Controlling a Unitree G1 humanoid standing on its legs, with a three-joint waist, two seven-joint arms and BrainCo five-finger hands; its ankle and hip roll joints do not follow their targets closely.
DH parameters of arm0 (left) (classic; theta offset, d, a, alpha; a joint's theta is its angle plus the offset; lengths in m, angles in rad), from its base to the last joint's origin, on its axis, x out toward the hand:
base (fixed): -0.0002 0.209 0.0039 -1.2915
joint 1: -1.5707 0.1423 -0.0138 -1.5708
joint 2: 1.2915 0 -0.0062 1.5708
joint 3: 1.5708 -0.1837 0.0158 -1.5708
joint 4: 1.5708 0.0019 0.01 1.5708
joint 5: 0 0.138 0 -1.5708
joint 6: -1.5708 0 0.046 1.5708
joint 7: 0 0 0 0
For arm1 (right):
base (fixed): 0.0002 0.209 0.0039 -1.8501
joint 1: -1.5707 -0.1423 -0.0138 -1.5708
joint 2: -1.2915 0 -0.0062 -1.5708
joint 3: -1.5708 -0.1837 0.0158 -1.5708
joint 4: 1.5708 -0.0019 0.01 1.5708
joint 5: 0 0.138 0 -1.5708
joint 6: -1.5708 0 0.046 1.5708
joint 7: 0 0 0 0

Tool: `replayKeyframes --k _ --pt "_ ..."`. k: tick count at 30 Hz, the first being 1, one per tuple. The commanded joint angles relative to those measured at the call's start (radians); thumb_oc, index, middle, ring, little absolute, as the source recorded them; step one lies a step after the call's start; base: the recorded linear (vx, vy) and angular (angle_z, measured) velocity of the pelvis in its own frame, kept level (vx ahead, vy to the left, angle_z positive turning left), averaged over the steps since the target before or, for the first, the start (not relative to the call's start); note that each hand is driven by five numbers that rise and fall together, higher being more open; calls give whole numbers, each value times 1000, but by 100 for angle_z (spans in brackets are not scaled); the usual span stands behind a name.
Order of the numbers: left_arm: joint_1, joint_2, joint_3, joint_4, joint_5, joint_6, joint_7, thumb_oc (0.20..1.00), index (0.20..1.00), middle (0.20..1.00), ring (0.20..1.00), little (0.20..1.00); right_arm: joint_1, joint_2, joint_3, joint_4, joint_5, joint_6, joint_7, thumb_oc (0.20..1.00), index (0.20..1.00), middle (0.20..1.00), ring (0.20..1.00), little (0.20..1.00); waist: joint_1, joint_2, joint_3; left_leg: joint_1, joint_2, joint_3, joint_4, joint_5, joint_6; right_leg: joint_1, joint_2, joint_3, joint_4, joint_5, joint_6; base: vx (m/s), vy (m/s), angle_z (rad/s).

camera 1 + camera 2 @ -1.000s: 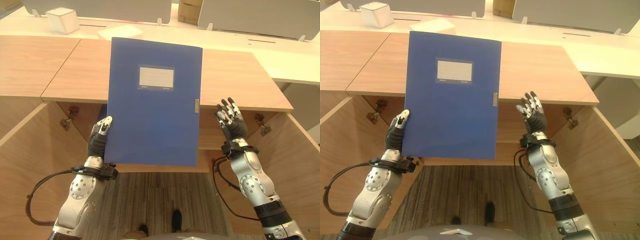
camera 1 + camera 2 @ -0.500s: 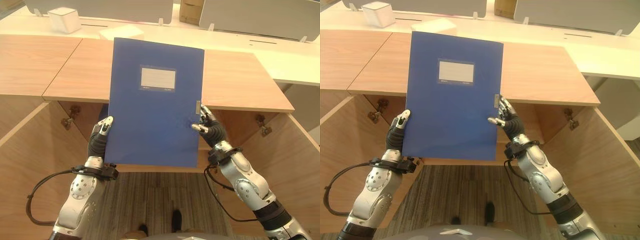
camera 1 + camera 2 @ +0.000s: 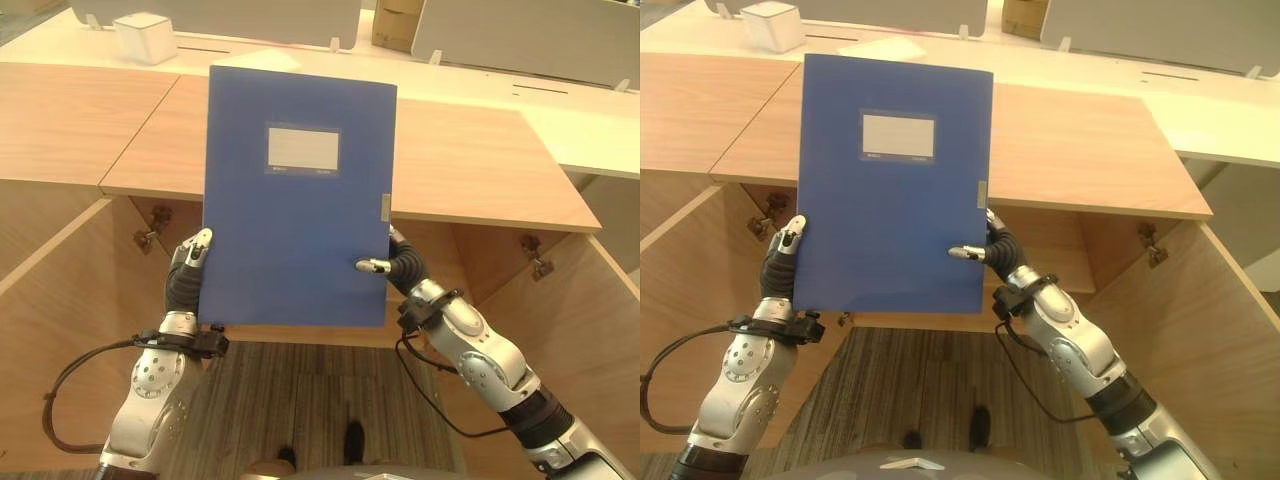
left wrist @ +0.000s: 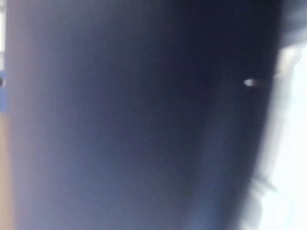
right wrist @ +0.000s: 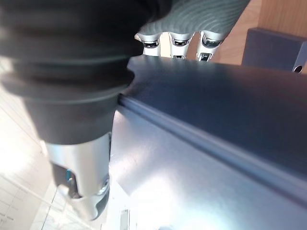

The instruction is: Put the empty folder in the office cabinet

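I hold the blue folder (image 3: 298,195) upright in front of me, its front cover facing me, above the open office cabinet (image 3: 480,170). On the cover sits a pale grey label window (image 3: 302,148) in the upper half; a thin line of small print runs under it, too small for me to read. A small metal clasp (image 3: 385,207) sits on the folder's right edge, about halfway down.

My left hand (image 3: 187,272) grips the folder's lower left edge: my thumb lies on the front of the cover, pointing up, and my fingers are hidden behind it. My left forearm rises almost straight up from below. In my left wrist view the dark blue surface (image 4: 144,120) is pressed close against the camera.

My right hand (image 3: 392,264) is still open around the lower right edge, just below the clasp. My thumb reaches across the front cover toward the left, and in my right wrist view my fingers (image 5: 175,40) wrap over the folder's edge to its far side. My right forearm comes in at a slant from the lower right.

Behind the folder lies the cabinet's wooden top, with its doors swung open to left and right. Farther back, on a pale desk (image 3: 600,150), stands a white box (image 3: 145,37) at the far left.
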Motion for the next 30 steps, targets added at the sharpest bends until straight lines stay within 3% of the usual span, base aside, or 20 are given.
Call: replayKeyframes --k 1,2,3,4,5,20,21,22,23,30 --pt "-75 43 -74 -67 9 -65 -23 200 200 200 200 200 -132 55 73 -16 -39 -38 35 1000 1000 1000 1000 1000 21 -15 -41 -45 -8 -78 -10 -60 -24 123 -85 25 -1 -134 105 6 -3 17" --pt "-74 48 -78 -65 6 -62 -24 200 200 200 200 200 -145 65 83 -24 -42 -39 31 1000 1000 1000 1000 1000 26 -14 -40 -47 -9 -83 -10 -59 -23 123 -86 24 -1 -135 105 2 -1 13" --pt "-74 48 -78 -65 6 -62 -24 200 200 200 200 200 -145 65 83 -24 -42 -39 31 856 856 856 856 856 26 -14 -40 -47 -9 -83 -10 -59 -23 123 -86 23 -1 -135 105 -2 -1 10" --pt "-73 49 -79 -65 2 -62 -25 200 200 200 200 200 -154 70 85 -26 -40 -41 32 479 479 479 479 479 28 -14 -40 -48 -10 -85 -10 -58 -23 123 -87 23 -1 -135 105 0 1 4" --pt "-71 49 -80 -65 -6 -64 -22 200 200 200 200 200 -157 79 80 -31 -28 -54 27 200 200 200 200 200 31 -12 -40 -49 -11 -87 -10 -58 -22 122 -88 22 -1 -135 104 -2 3 4" --pt "-61 54 -53 -45 -28 -52 -18 200 200 200 200 200 -105 102 44 1 -17 -61 -2 200 200 200 200 200 22 -1 -42 -47 -11 -87 -10 -59 -23 126 -90 20 -1 -137 104 0 1 1" --pt "-61 53 -51 -41 -30 -52 -18 495 495 495 495 495 -97 100 43 4 -18 -59 1 200 200 200 200 200 20 0 -42 -46 -12 -87 -10 -59 -23 127 -89 21 -1 -137 104 0 0 0" --pt "-60 53 -48 -34 -28 -52 -16 671 671 671 671 671 -91 99 43 7 -22 -55 3 200 200 200 200 200 19 1 -43 -45 -12 -87 -10 -60 -23 127 -89 22 -1 -137 103 0 0 0" --pt "-60 53 -43 -22 -26 -50 -15 1000 1000 1000 1000 1000 -77 94 42 16 -24 -48 7 200 200 200 200 200 17 3 -43 -45 -11 -85 -10 -60 -24 126 -89 21 -1 -137 103 0 0 0" --pt "-59 58 -11 50 49 -40 9 1000 1000 1000 1000 1000 -13 56 42 56 -35 -9 49 200 200 200 200 200 17 7 -39 -40 -9 -82 -10 -59 -27 130 -89 15 -1 -138 104 0 0 0"
